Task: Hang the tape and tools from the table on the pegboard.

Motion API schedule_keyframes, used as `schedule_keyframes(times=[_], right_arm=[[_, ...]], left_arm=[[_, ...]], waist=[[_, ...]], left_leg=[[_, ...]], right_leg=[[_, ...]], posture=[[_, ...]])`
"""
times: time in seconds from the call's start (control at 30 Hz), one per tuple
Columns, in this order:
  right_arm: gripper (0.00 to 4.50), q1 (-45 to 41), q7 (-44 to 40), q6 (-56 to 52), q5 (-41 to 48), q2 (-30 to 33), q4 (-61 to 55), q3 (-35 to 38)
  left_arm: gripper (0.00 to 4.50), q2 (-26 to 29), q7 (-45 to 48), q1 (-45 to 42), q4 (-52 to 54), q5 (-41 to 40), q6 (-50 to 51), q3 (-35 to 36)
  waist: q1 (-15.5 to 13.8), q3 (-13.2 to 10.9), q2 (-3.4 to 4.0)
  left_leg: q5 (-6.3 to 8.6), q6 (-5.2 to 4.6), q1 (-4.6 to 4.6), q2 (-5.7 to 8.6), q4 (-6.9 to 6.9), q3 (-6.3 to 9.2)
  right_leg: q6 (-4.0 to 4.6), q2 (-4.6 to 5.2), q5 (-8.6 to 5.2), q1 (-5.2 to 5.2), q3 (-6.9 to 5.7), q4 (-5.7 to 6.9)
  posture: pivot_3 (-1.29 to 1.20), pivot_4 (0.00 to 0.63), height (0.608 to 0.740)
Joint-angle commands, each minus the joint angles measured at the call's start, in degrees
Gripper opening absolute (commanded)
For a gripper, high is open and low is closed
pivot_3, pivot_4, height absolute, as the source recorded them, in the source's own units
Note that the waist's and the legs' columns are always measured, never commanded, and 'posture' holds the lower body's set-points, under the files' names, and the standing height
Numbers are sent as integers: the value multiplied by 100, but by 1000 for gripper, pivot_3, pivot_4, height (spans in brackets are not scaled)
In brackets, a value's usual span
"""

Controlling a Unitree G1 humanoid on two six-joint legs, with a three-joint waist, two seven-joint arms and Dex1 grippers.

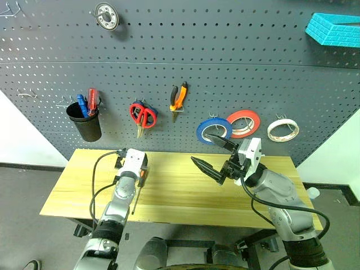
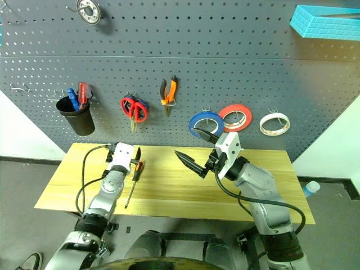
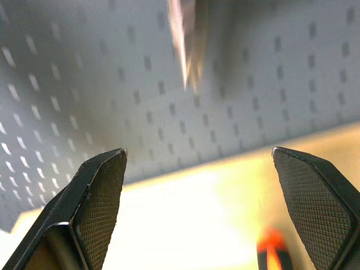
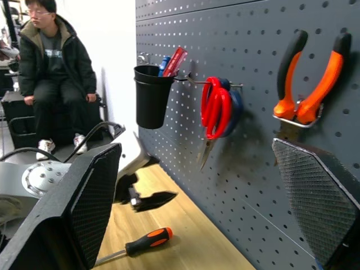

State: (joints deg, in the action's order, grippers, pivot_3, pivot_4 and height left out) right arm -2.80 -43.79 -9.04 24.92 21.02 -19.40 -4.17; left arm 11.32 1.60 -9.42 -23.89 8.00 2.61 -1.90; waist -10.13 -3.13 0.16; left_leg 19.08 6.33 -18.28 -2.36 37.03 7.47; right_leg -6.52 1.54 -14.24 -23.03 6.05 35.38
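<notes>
Now the left claw point(image 2: 136, 161) is hovering wide open and empty over the screwdriver point(image 2: 133, 181), which is lying on the tabletop point(image 2: 169, 191) — the last tool not yet hanging. For a good grasp, I think it should be lowering straight over the orange-and-black handle and closing across it. The right claw point(image 2: 198, 153) is also standing open, holding nothing. Scissors point(image 2: 134, 108), pliers point(image 2: 168, 91) and tape point(image 2: 274, 124) are already hanging on the pegboard point(image 2: 185, 53). A person point(image 4: 50, 73) is sitting at the side — beside a white wall.
</notes>
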Motion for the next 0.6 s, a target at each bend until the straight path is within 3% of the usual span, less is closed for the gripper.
schedule_keyframes(times=[0.03,0.23,0.6], right_arm=[[4500,-2,3,151,14,-42,-163,0],[4500,46,8,138,4,-24,-173,-1],[4500,137,64,105,-2,-1,-264,0]], left_arm=[[4307,64,480,165,273,-351,735,147],[4307,162,807,-314,234,-523,2928,167],[4307,197,1152,-1284,-114,-843,3953,224]], waist=[[12,6,0],[13,10,-5],[33,11,-6]], left_leg=[[0,0,0,0,0,0],[0,0,1,0,2,2],[0,1,2,0,0,3]], right_leg=[[0,0,0,0,0,0],[0,-1,-1,0,-2,6],[-1,-1,-1,-2,-2,6]], posture=[[332,0,740],[333,0,740],[319,0,740]])
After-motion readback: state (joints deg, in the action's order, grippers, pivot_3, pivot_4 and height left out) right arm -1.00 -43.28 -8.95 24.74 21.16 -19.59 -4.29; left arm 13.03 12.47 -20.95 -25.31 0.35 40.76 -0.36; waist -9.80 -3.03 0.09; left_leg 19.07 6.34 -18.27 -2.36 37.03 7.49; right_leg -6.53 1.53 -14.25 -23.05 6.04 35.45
